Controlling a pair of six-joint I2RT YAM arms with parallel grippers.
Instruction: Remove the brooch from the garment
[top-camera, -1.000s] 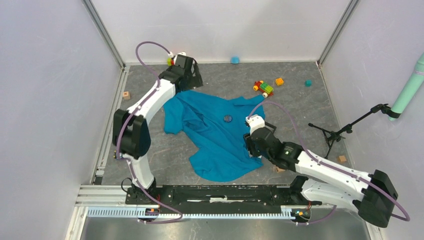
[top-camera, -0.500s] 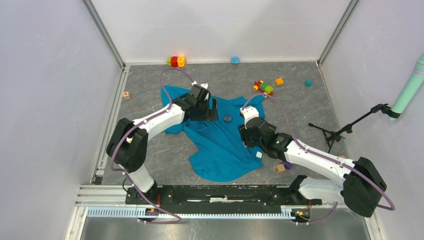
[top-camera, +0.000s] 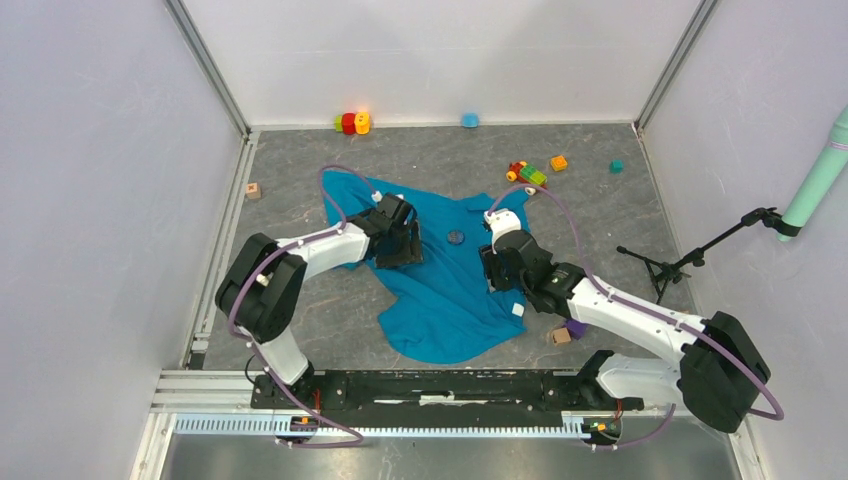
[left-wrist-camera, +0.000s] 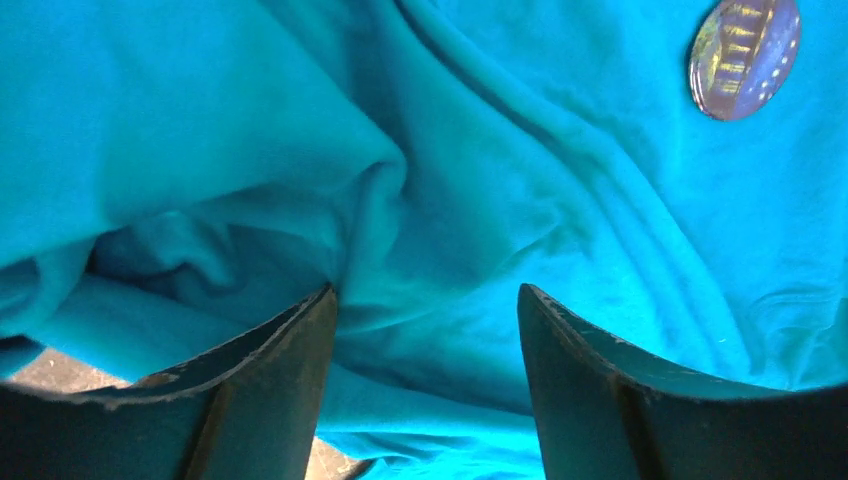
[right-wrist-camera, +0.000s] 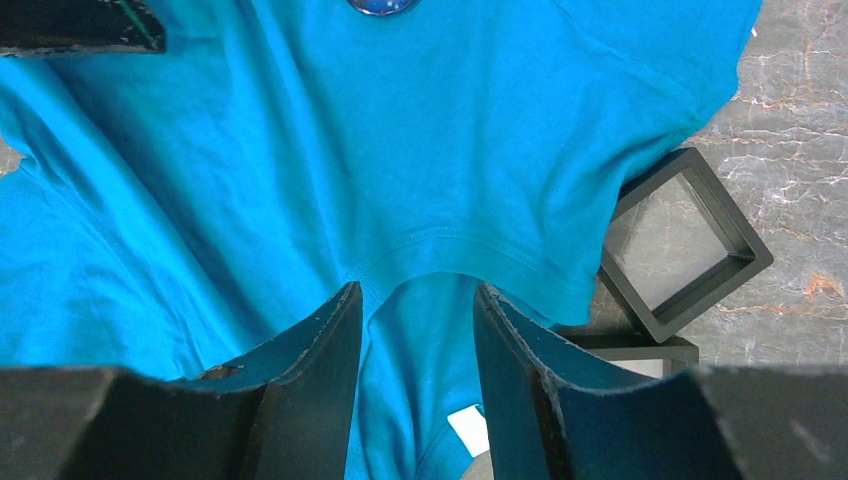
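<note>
The teal garment (top-camera: 440, 300) lies crumpled on the grey floor. The brooch (top-camera: 455, 237), a small dark round disc, sits on its upper middle. My left gripper (top-camera: 405, 248) rests on the cloth just left of the brooch, jaws open. In the left wrist view, a raised fold of garment (left-wrist-camera: 380, 200) runs between the gripper (left-wrist-camera: 428, 300) tips, and the brooch (left-wrist-camera: 745, 55) shows at top right. My right gripper (top-camera: 488, 268) is just right of the brooch and below it. Its wrist view shows the gripper (right-wrist-camera: 418, 295) open over the collar (right-wrist-camera: 450, 255), with the brooch (right-wrist-camera: 380, 4) at the top edge.
Black square frames (right-wrist-camera: 690, 240) lie beside the collar, and a white tag (right-wrist-camera: 470, 430) is near it. Toys sit at the back: a red-yellow piece (top-camera: 350, 122), a colourful car (top-camera: 527, 176), an orange block (top-camera: 558, 162). A wooden cube (top-camera: 560, 336) and a small stand (top-camera: 690, 262) are at right.
My left arm swung from the back down onto the garment beside the brooch, its jaws narrowing. The right gripper moved up the cloth toward the collar.
</note>
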